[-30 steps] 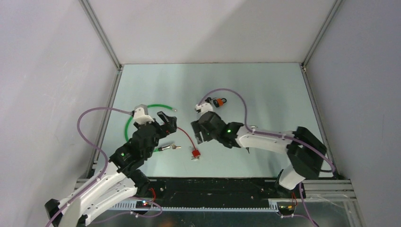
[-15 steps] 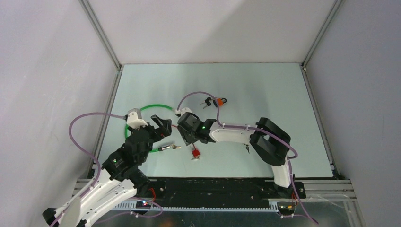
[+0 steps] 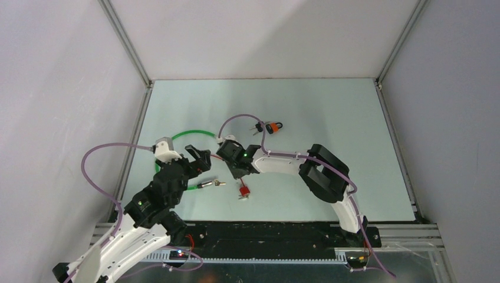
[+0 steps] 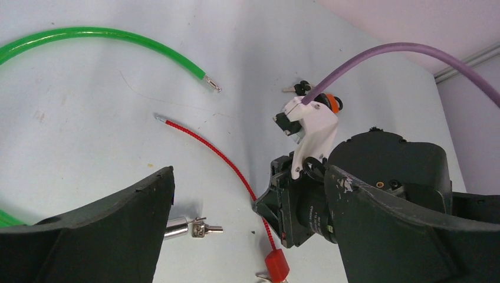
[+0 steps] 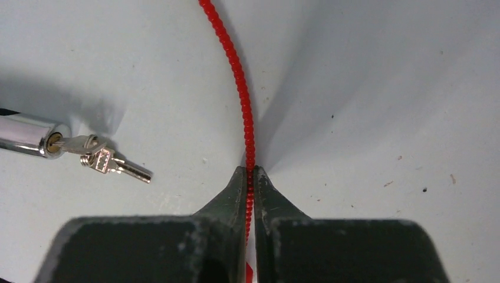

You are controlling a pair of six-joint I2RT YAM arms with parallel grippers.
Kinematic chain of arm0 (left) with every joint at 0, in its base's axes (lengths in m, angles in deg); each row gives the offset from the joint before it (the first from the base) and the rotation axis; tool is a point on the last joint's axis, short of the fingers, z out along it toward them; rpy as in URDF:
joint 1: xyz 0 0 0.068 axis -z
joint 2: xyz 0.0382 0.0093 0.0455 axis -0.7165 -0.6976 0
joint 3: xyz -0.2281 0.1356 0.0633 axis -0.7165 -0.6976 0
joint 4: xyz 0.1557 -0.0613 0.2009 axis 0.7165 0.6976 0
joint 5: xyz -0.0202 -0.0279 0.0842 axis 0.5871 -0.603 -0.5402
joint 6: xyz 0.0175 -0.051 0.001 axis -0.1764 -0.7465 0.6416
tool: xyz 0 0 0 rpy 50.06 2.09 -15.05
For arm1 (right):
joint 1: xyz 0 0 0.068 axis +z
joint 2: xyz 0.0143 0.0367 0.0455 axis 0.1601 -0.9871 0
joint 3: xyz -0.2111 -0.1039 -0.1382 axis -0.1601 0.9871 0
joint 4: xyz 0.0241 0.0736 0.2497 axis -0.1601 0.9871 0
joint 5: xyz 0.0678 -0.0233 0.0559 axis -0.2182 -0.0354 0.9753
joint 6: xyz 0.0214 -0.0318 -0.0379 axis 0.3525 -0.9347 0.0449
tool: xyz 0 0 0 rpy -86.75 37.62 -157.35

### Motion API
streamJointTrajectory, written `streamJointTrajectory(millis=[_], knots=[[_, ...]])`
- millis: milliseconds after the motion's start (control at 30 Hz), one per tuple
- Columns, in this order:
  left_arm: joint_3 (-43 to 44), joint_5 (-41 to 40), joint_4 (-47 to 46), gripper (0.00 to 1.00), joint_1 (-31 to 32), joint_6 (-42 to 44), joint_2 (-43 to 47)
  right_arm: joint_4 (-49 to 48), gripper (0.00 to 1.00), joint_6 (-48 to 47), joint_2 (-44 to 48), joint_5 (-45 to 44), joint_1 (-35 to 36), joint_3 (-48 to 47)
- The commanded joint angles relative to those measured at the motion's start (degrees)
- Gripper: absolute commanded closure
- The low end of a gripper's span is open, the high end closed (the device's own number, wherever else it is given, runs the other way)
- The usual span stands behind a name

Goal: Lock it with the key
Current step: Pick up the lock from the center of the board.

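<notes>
The right tool [image 5: 248, 174] is clamped on the red cable [image 5: 235, 65], which runs twelve to six. The key [image 5: 103, 158], seated in the chrome cylinder [image 5: 26, 137], lies at nine o'clock, nearer the right tool than the wide-apart left tool [image 3: 199, 160].

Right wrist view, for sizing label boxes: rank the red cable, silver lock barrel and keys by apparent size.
1. red cable, largest by far.
2-3. silver lock barrel and keys: similar extent; the barrel runs off the left edge, so left unranked.
</notes>
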Motion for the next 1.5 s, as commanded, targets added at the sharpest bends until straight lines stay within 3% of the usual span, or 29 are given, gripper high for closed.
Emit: streamJointTrajectory(millis=[0,200,367,700,867,1033,1200,1467], knots=[[1.2,-2.9,-0.7,0.0,-0.3,0.9,0.9,2.1,1.0,0.2,0.5,-0.6,-1.2,-1.7],[1.8,-0.4,-0.8,0.0,-0.4,-0.1,-0.3,-6.6,1.0,-0.1,11.7,1.8,-4.1,3.4],[3.5,3.5,-2.8,0.0,-0.3,1.1,-0.8,-17.7,1.0,1.7,24.4,10.6,-9.2,11.1],[5.3,24.9,-18.4,0.0,-0.3,11.2,-6.9,-34.4,1.0,4.6,41.1,23.0,-16.3,21.6],[6.8,36.0,-29.0,0.0,-0.4,12.6,-9.8,-44.6,1.0,7.1,48.7,33.8,-21.1,26.9],[12.0,45.1,-33.2,0.0,-0.3,13.6,-14.1,-52.2,1.0,9.1,54.2,44.7,-23.6,27.5],[18.7,53.2,-34.4,0.0,-1.6,12.8,-18.8,-60.6,1.0,16.9,57.8,54.8,-28.7,27.4],[29.0,76.5,-39.5,0.0,-3.9,7.6,-32.2,-78.1,1.0,33.3,57.0,63.1,-32.9,27.4]])
